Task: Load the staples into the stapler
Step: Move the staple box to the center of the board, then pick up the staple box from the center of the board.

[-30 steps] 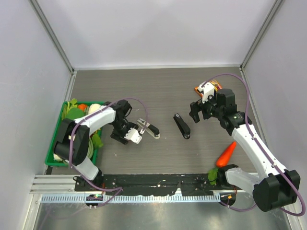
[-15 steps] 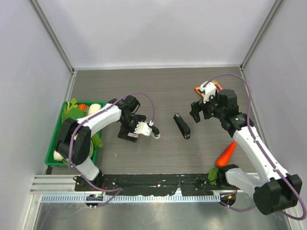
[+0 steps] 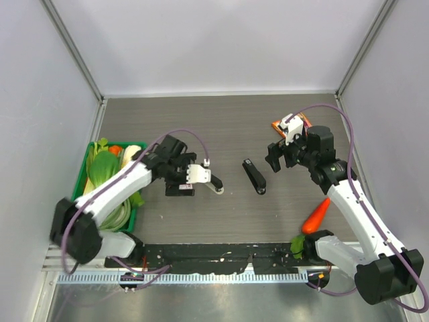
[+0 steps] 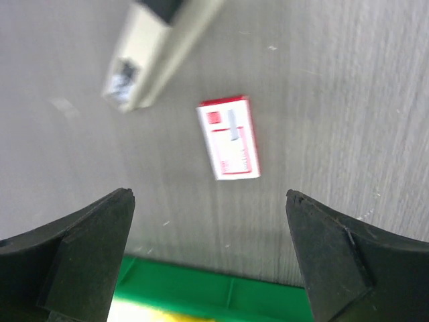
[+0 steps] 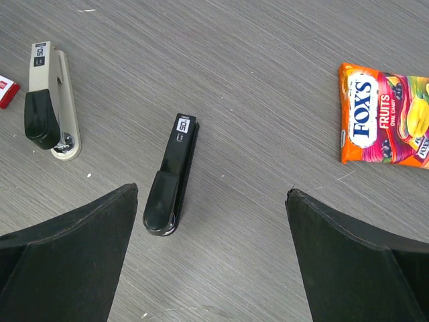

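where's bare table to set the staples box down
Bare: the far strip of table along the back wall, and the near stretch between the black stapler and carrot. Crowded: around the grey stapler by the left end effector.

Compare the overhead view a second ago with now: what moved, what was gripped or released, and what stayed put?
The left gripper shifted slightly right and turned as its arm stretched out. Its open fingers now hang over the staples. Nothing was taken hold of or let go. The right gripper, grey stapler, black stapler, snack packet and carrot stayed put.
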### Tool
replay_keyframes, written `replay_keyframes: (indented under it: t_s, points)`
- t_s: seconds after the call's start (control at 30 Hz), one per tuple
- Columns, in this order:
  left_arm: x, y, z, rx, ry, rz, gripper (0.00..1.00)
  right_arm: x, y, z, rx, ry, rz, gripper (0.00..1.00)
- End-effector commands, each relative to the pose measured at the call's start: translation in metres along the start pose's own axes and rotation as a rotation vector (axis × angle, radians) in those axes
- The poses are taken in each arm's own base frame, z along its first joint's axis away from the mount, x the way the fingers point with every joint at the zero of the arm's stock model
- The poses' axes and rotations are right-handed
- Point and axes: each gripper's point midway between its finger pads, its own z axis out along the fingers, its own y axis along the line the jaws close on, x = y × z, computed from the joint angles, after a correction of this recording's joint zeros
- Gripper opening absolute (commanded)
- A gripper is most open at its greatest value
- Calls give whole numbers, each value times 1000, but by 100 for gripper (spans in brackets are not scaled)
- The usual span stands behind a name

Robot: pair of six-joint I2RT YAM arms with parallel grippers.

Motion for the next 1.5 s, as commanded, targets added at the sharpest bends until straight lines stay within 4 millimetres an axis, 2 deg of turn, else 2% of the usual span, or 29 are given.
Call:
replay_keyframes:
  t_s: [0.0,0.03,0.07,0.13,0.23,0.33,0.37,0.47,0.6,0.8,1.03,1.17,1.33,1.47]
  points:
    - [-34,43,-71,-405,-185,-62,100,-14,0,-1,-5,-60,-16,97]
    - [-35,57,-82,-510,-205,-86,100,-13,1,0,-8,-56,-13,97]
    - [-35,62,-89,-560,-224,-126,100,-13,1,0,-10,-53,-12,97]
    - [-35,60,-92,-586,-246,-131,100,-12,0,1,-10,-49,-11,97]
    - [-37,49,-72,-469,-241,-139,100,-14,0,-1,-2,-56,-13,97]
    - [-26,70,-56,-504,-176,-308,100,-14,-3,-2,11,-63,-16,97]
    - [-16,77,-54,-540,-118,-342,100,-13,-3,-1,11,-57,-13,97]
    - [-4,87,-39,-561,-58,-366,100,-11,-3,1,8,-50,-9,97]
    - [4,80,-15,-517,-37,-335,100,-11,-3,2,10,-46,-11,97]
    - [8,64,7,-410,-10,-306,100,-10,-3,3,4,-43,-13,97]
    - [10,65,20,-396,-7,-327,100,-7,-4,5,3,-31,-10,97]
    - [18,66,27,-390,40,-317,100,-7,-4,5,4,-33,-14,97]
    - [28,58,42,-342,90,-310,100,-7,-5,4,9,-31,-13,97]
    - [31,55,46,-330,95,-314,100,-6,-5,5,9,-30,-14,97]
